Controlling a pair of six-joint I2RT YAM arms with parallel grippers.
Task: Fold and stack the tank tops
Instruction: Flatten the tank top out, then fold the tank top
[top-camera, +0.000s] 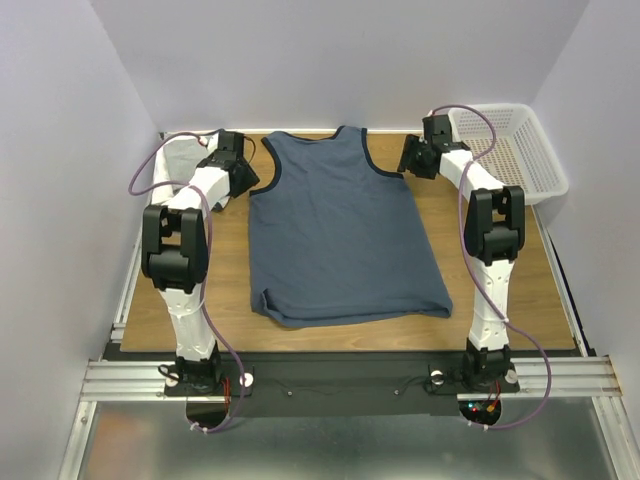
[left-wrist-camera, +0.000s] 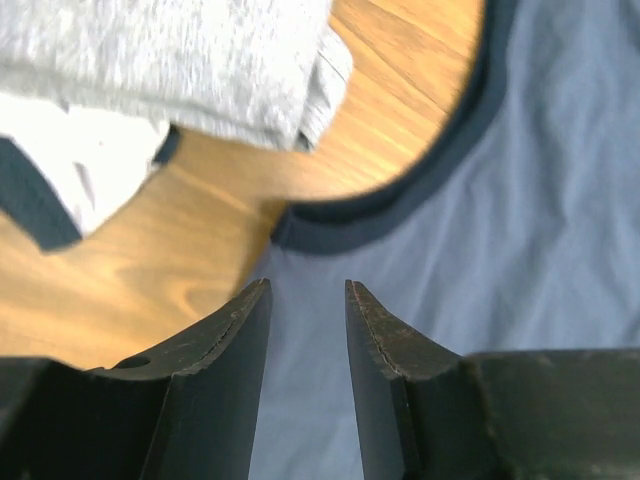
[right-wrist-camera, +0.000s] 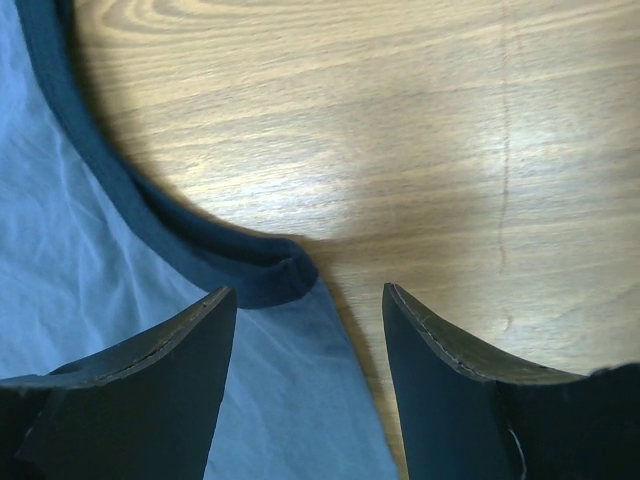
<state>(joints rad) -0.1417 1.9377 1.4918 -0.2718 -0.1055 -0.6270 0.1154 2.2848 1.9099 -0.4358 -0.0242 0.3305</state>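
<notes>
**Both grippers poised at the armhole corners**

The slate-blue cloth tank top with navy trim (top-camera: 345, 230) lies spread flat on the wooden table (top-camera: 520, 290), hem toward my bases, straps at the far side. My left gripper (left-wrist-camera: 308, 285) sits over the corner under its left armhole, jaws parted by a narrow gap with nothing between them. My right gripper (right-wrist-camera: 307, 290) is over the matching right corner, jaws wide and empty. The fabric looks thin, light and limp, so it will sag rather than hold shape. I'd pinch the thicker navy binding at both corners together. A folded light-grey tank top (left-wrist-camera: 180, 60) rests just beyond my left gripper.
</notes>
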